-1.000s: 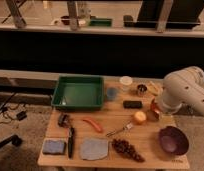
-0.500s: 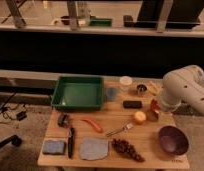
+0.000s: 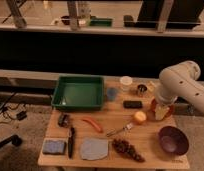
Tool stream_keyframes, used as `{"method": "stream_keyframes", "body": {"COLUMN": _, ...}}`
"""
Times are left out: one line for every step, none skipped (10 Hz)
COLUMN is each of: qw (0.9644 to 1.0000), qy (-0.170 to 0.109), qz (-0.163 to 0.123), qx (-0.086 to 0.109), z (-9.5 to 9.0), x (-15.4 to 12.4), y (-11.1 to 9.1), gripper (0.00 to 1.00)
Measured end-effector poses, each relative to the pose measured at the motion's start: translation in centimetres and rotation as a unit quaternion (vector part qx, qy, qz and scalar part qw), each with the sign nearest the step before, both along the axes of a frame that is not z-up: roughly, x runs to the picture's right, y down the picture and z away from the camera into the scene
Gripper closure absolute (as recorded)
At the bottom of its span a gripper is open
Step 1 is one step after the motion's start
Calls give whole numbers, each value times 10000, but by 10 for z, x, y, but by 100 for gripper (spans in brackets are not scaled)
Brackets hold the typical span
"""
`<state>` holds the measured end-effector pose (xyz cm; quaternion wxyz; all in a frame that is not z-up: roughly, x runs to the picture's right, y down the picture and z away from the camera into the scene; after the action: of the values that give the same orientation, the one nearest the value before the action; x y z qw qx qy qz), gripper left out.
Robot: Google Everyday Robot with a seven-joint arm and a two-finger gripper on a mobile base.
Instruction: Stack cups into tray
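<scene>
Right, the white arm comes in from the right side of the wooden counter, bent over at the elbow, and its end effector hangs well above the counter at the right edge, right over the red-orange bowl, which it partly hides; the jaws are spread wide apart and not closed on any cup. The big green tray sits at the back left of the counter, long side facing me. All three cups stand on the wood outside it, to its right and apart from one another: the grey-blue cup just beside the tray's right wall, the cream-white cup a little further back and to the right, and the steel cup further right again, near the arm. In front of the cups there's a small black block, then an orange ball near the end effector. A fork lies tilted in the middle, with a red pepper to its left. Along the front edge, from the left: a blue sponge, a dark-handled knife, a flat grey-blue mat, a bunch of dark grapes, and at the front right corner the wide dark purple bowl
</scene>
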<state>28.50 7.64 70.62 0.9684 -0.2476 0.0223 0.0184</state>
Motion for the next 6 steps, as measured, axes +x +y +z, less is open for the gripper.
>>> {"method": "stream_keyframes", "body": {"qw": 9999, "qy": -124, "qz": 33, "qx": -13, "z": 4, "x": -4, "y": -2, "gripper": 20}}
{"method": "stream_keyframes", "body": {"qw": 9996, "qy": -257, "qz": 92, "qx": -26, "z": 9, "x": -8, "y": -4, "gripper": 20}}
{"method": "stream_keyframes", "body": {"qw": 9991, "qy": -379, "qz": 149, "qx": -73, "z": 14, "x": -12, "y": -6, "gripper": 20}}
{"method": "stream_keyframes", "body": {"qw": 9984, "qy": -518, "qz": 232, "qx": -89, "z": 21, "x": -17, "y": -12, "gripper": 20}}
{"method": "stream_keyframes", "body": {"qw": 9976, "qy": -620, "qz": 290, "qx": -146, "z": 28, "x": -20, "y": -15, "gripper": 20}}
{"method": "stream_keyframes", "body": {"qw": 9966, "qy": -738, "qz": 344, "qx": -147, "z": 39, "x": -26, "y": -24, "gripper": 20}}
